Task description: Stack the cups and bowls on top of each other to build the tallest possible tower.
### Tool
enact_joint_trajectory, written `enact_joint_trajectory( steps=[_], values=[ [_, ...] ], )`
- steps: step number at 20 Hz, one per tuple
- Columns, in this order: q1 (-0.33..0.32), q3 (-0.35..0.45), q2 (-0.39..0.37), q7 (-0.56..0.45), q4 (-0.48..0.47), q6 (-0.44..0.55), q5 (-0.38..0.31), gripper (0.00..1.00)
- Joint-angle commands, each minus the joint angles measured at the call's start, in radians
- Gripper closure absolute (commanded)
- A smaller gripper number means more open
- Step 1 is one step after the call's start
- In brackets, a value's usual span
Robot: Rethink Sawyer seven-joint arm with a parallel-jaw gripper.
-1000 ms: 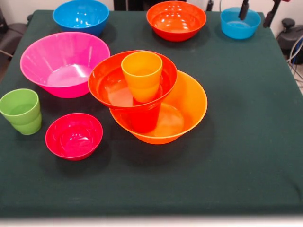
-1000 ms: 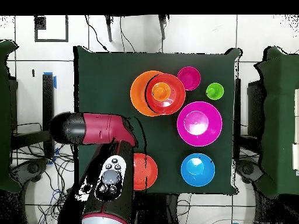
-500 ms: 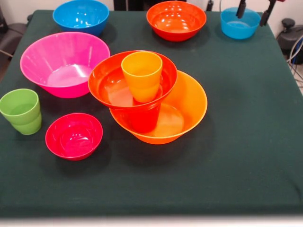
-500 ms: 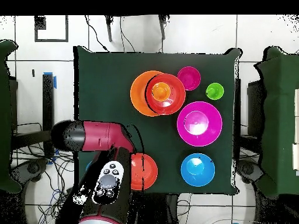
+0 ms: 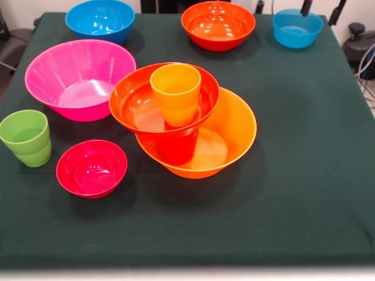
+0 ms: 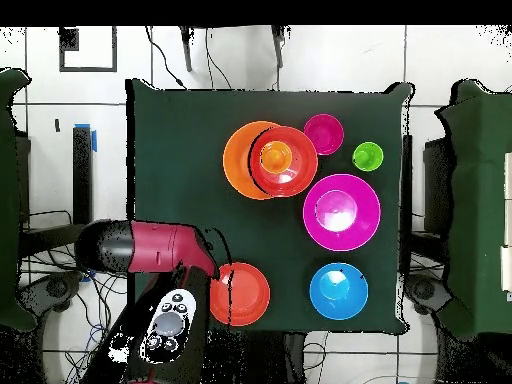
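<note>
Table (image 5: 304, 175): tower (image 5: 187, 126) far from pincer (image 5: 321, 8).

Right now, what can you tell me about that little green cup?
The light green cup is a small glossy plastic tumbler, tapered towards its base, with a ridge around its middle. It stands upright, mouth up and empty, on the dark green table cloth, near the pink bowl and the crimson bowl, touching neither.

The tower (image 5: 187, 126) stood upright beside the pink bowl (image 5: 79, 79): orange bowl, red-orange cup, red-orange bowl, orange cup topmost.
</note>
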Motion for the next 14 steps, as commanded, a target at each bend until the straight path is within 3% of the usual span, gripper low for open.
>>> enact_joint_trajectory(
  steps=[1, 14],
  values=[
    [0.026, 0.038, 0.093, 0.287, 0.091, -0.124, 0.074, 0.0],
    [0.036, 0.057, 0.109, 0.307, 0.167, -0.172, 0.137, 0.0]
  ],
)
